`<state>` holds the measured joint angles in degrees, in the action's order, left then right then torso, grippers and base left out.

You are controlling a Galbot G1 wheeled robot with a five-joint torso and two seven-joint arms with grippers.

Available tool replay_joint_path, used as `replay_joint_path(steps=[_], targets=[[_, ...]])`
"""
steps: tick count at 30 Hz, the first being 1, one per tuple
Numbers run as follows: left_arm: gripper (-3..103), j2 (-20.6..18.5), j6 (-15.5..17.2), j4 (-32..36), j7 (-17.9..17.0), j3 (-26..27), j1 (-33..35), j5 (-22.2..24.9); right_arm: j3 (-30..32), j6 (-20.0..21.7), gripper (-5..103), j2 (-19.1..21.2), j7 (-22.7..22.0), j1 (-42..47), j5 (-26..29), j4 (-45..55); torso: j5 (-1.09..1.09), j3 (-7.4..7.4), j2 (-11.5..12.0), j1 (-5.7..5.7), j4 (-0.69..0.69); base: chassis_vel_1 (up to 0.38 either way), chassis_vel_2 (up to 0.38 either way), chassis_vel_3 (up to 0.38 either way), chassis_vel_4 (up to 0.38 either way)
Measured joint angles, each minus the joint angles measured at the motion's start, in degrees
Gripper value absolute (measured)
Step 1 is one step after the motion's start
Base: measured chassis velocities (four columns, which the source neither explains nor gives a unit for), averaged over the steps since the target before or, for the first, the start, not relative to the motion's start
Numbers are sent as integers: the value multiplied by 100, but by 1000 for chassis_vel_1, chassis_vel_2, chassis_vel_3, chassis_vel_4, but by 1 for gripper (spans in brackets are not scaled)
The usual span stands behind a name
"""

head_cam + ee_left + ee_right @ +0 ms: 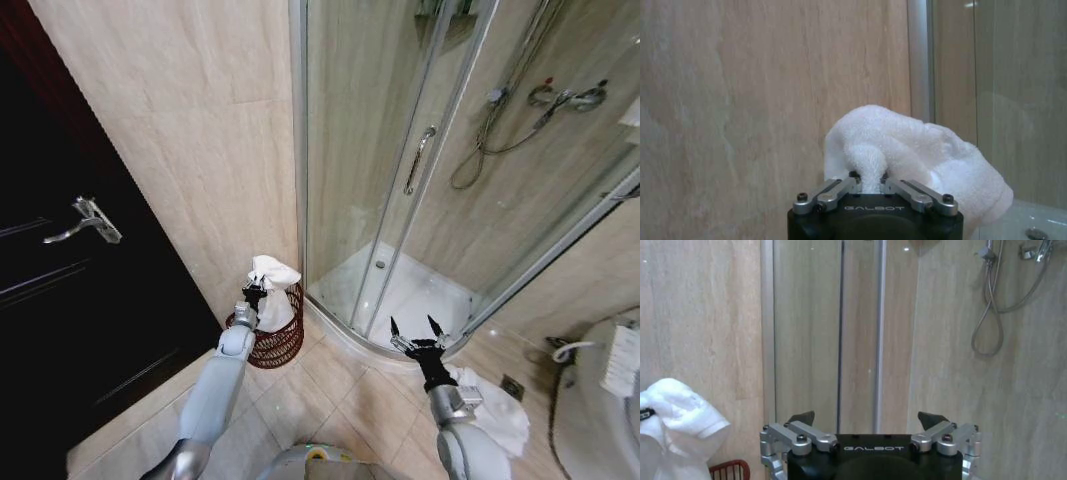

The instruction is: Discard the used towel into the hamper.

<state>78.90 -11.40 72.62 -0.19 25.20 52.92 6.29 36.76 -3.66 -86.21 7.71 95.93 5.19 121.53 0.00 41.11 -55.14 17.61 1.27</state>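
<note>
My left pincer [254,293] is closed tight on a white towel [272,285], a fold of the cloth squeezed between the two fingers [830,192], and I hold it right above the hamper [278,342], with the towel's lower part hanging down into the open top. In the head view the hamper sits at about 7 o'clock from the picture's centre, on the tiled floor [330,400] in the corner where the beige wall [190,140] meets the glass shower cabin [400,170], close against both. From my left wrist camera the towel [907,155] bunches up over the pincer [870,185], with the wall behind it and the metal edge of the shower frame at 1 o'clock. My right pincer [418,328] is spread wide with nothing in it, held out at about 5 o'clock in the head view, just before the curved foot of the shower, well apart from the hamper. From the right wrist camera its open fingertips [802,418] frame the shower door, and the towel [677,425] and a bit of the hamper's rim [730,469] show at 8 o'clock. A second white cloth [495,410] lies on the floor under my right forearm. A dark door [60,300] with a lever handle stands at 9 o'clock.
</note>
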Motion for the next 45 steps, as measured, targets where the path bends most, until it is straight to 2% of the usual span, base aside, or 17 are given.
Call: replay_joint_path(steps=[23, 35, 39, 41, 45], targets=[[7, 130, 36, 96, 102, 47, 216, -8, -27, -3, 100, -7, 2, 17, -24, 9, 0, -349, 633, -284, 0, 0, 0, 0, 0], [7, 111, 455, 246, 158, 7, 404, -127, -26, -43, 100, -13, -6, 25, -18, -27, 0, -521, 945, -423, 0, 0, 0, 0, 0], [7, 188, 512, 200, 2, -38, 318, -114, -26, -67, 100, 2, -6, 33, 11, -57, 0, -584, 1055, -472, 0, 0, 0, 0, 0], [7, 278, 539, 152, -244, -82, 223, -113, 5, -84, 100, 26, -6, 33, 52, -70, 0, -620, 1125, -504, 0, 0, 0, 0, 0], [7, 385, 583, 97, -502, -128, 113, -166, 40, -104, 100, 49, -6, 52, 106, -78, 0, -679, 1229, -550, 0, 0, 0, 0, 0]])
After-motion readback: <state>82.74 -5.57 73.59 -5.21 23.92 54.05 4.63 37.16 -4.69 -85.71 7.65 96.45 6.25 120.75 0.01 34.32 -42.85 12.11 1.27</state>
